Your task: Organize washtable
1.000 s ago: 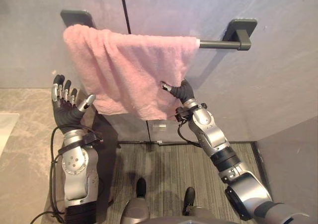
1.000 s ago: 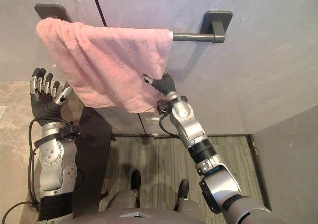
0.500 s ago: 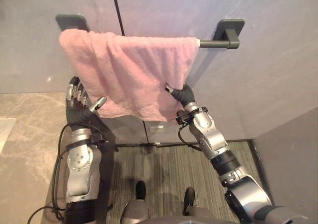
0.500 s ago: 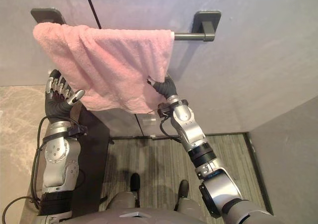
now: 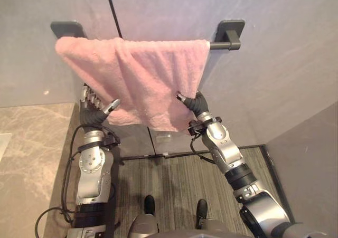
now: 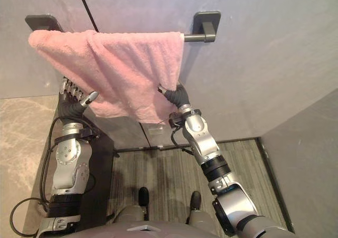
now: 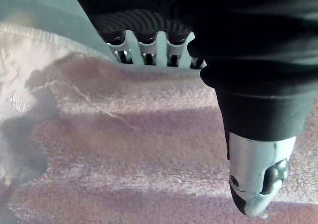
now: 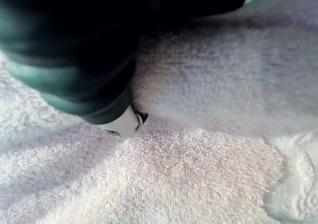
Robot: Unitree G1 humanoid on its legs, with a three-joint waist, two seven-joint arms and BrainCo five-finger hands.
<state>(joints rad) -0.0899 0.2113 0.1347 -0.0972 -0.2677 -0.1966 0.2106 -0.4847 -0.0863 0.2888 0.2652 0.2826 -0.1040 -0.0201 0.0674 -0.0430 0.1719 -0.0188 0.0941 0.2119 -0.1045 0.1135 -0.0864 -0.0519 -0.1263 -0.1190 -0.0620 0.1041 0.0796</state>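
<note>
1. Grey wall panels (image 5: pixel 274 64) fill the background. At 12 o'clock a dark rail (image 5: pixel 219 46) runs between two brackets (image 5: pixel 231 27). The pink towel (image 5: pixel 142 74) is draped over the rail and covers all but a short bare stretch at its 3 o'clock end.
2. It hangs unevenly. Its left edge slants inward toward 5 o'clock, a diagonal fold crosses the front, and the lowest corner sags near 6 o'clock.
3. The right hand (image 5: pixel 194 103) is at the towel's 4 o'clock edge. Its thumb is pressed on the front of the cloth and the rest of the hand is behind it, so it is pinching that edge.
4. The left hand (image 5: pixel 92 114) is at the 8 o'clock edge. Its fingers (image 5: pixel 90 95) are straight, side by side and pointing up, and the thumb stands apart over the front of the cloth. The hand is spread, not closed on the towel.
5. The step in hand looks like squaring the towel on the rail.
   - The left hand should close on its edge before any pull, or the cloth will skew toward the right hand.
   - Both hands should then draw down and apart evenly, so the fold opens and the bottom edge levels.
   - A gentle pull is safest, since towelling may slide along a smooth rail or off it.
6. Further out, a marbled counter (image 5: pixel 31 143) lies at 8 o'clock and striped floor (image 5: pixel 174 180) at 6 o'clock.
</note>
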